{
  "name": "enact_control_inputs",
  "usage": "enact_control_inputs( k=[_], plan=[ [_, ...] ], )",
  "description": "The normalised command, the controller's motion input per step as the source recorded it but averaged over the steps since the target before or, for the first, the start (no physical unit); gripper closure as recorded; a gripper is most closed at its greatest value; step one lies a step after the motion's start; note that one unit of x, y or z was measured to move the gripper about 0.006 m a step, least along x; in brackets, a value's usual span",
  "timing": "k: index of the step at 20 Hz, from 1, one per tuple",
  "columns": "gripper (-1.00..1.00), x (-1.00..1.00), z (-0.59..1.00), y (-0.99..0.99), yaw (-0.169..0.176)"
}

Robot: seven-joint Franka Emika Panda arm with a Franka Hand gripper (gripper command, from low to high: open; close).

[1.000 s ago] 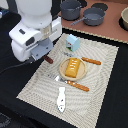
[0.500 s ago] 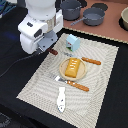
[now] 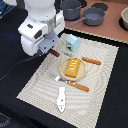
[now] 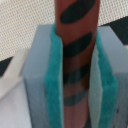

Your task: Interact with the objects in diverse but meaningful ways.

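Observation:
My gripper point(image 3: 49, 50) is shut on the thin dark-brown sausage stick point(image 3: 54, 52), held above the far-left corner of the striped mat. In the wrist view the striped stick point(image 4: 75, 45) stands clamped between the teal pads point(image 4: 52, 85) of my gripper point(image 4: 75, 100). The light blue faceted cup point(image 3: 71, 44) stands just to the exterior view's right of the gripper. A ridged orange-yellow block point(image 3: 73, 66) lies on a round tan plate point(image 3: 64, 73). The white bone-shaped piece point(image 3: 61, 98) lies near the mat's front edge.
Two grey pots point(image 3: 71, 8) point(image 3: 93, 17) stand at the back. An orange-handled knife point(image 3: 91, 61) lies beside the plate and an orange-handled fork point(image 3: 75, 84) in front of it. The striped mat point(image 3: 37, 82) covers a dark table.
The arm has come down a little and shifted slightly toward the back with the sausage stick still in the gripper. The other things have not moved.

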Motion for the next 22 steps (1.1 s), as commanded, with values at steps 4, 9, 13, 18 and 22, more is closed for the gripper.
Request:
enact_control_inputs(
  k=[4,9,13,18,22],
  plan=[
    [1.00,0.77,0.46,0.00,-0.087],
    [1.00,0.64,0.32,-0.02,-0.201],
    [1.00,0.54,0.18,-0.07,-0.245],
    [1.00,0.66,0.30,-0.01,-0.198],
    [1.00,0.82,0.25,-0.04,-0.129]
  ],
)
